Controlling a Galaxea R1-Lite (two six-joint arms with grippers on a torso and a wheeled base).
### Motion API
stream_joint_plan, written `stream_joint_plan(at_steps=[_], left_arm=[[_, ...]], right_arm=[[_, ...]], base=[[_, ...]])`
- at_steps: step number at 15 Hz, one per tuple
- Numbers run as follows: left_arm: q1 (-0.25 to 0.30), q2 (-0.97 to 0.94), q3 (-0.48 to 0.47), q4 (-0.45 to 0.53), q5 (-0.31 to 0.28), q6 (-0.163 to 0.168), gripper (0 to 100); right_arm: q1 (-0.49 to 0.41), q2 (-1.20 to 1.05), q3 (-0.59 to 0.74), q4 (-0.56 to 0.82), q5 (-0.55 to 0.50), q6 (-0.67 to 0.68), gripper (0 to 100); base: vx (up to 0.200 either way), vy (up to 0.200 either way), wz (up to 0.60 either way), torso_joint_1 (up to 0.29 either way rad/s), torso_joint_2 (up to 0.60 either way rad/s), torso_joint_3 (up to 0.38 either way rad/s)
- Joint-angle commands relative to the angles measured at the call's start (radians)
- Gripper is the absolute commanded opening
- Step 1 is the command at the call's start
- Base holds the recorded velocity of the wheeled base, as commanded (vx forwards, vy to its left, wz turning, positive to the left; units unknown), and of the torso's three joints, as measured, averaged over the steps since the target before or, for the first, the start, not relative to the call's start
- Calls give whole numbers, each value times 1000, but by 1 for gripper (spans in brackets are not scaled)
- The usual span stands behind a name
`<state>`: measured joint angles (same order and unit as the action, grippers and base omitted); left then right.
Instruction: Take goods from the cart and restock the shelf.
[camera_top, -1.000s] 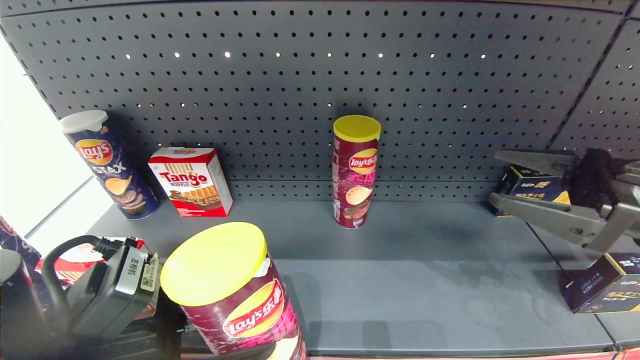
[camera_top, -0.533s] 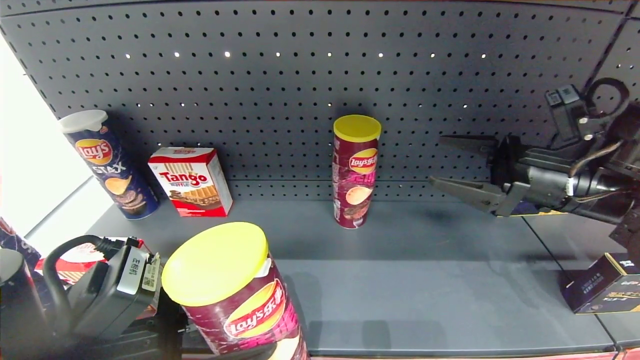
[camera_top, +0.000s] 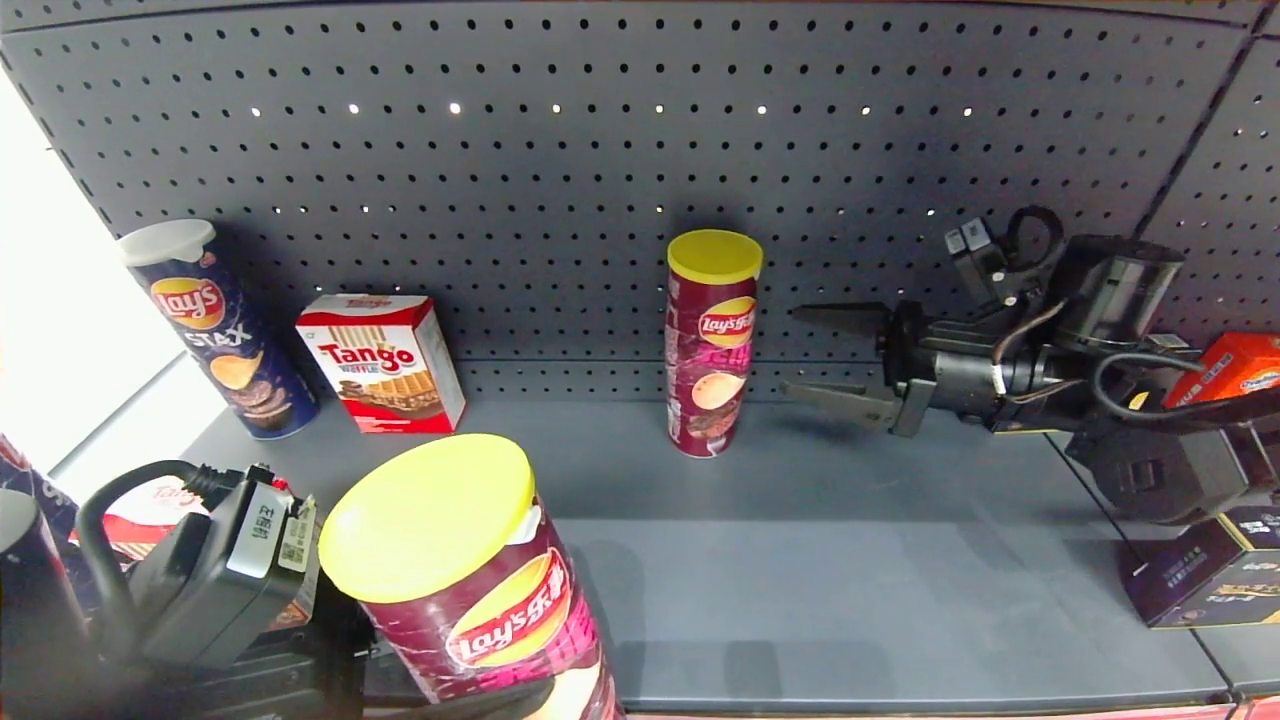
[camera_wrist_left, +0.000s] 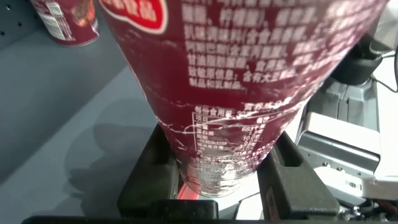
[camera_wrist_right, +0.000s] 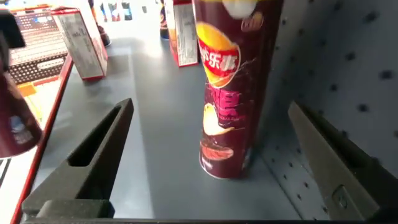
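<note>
Here, the left gripper (camera_wrist_left: 221, 183) is closed firmly on the lower body of a maroon chip can (camera_top: 460, 580) with a yellow lid. This can is held upright at the near left, by the near edge of the grey shelf (camera_top: 850, 580). A second maroon can (camera_top: 712, 350), also yellow-lidded, stands upright on the shelf at the far middle, close to the perforated back panel (camera_top: 560, 150). The right gripper (camera_top: 835, 352) is held level just right of this can, with its fingers spread wide and nothing grasped. Its tips are pointed at the can but kept apart from it. In the right wrist view the same can (camera_wrist_right: 233, 93) is seen ahead, framed between the two fingers. At the far left a blue chip can (camera_top: 215, 330) and a red-and-white wafer box (camera_top: 385, 362) stand side by side against the panel. At the near right a dark box (camera_top: 1200, 575) lies on the shelf, and an orange box (camera_top: 1240, 365) is seen beyond the right arm.
</note>
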<state>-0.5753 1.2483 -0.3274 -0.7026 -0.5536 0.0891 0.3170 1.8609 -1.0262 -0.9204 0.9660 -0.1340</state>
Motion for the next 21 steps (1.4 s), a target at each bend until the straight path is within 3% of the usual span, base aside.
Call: stream_joint_plan(at_steps=[1,18,21], left_arm=[[2,0,-10,-3,0,-9,0],[12,6,-25,-2,3,-14,0],[34,6,-25,-2,1,-14,0]], right_arm=[[17,80,-43,0,0,1,100],[74,336,-236,0,-1,1,100],[85,362,-261,0,-1,2,100]], base=[[0,0,0,0,0,0],[0,0,0,0,0,0],[0,0,0,0,0,0]])
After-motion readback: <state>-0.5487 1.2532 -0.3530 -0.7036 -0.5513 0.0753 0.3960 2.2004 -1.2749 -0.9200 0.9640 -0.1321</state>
